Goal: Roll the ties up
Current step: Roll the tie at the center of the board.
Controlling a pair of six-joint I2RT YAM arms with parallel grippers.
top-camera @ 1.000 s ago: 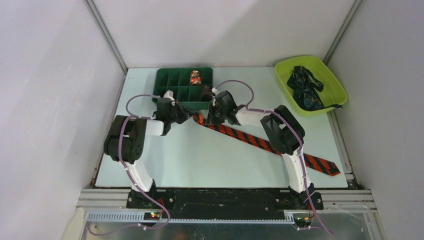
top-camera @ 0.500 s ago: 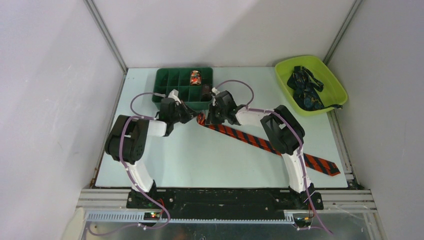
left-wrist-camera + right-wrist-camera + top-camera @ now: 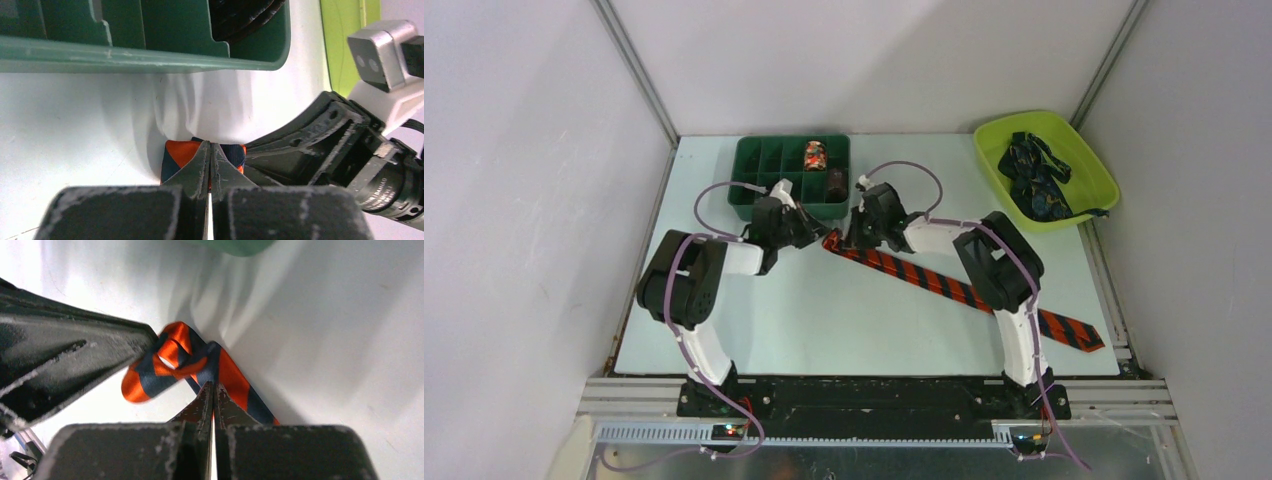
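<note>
A long red-orange tie (image 3: 944,285) with black stripes lies diagonally across the table, its wide end at the near right. Its narrow end is curled into a small loop (image 3: 165,360) near the green organiser tray (image 3: 742,165). My left gripper (image 3: 814,232) comes at that loop from the left, and in the left wrist view it (image 3: 210,146) is shut on the folded end (image 3: 177,154). My right gripper (image 3: 846,240) meets it from the right, shut (image 3: 213,386) on the strip (image 3: 235,380) just behind the loop. The left gripper's fingers (image 3: 100,350) touch the loop.
The organiser tray holds a patterned roll (image 3: 815,156) and a dark roll (image 3: 835,184) in its compartments; its wall (image 3: 150,50) stands just behind the grippers. A lime bin (image 3: 1079,160) at the back right holds a heap of dark navy ties (image 3: 1036,180).
Both grippers have shifted to the right, staying shut. The tie's narrow end went with them and now sits folded over itself, further from the tray's left side.
</note>
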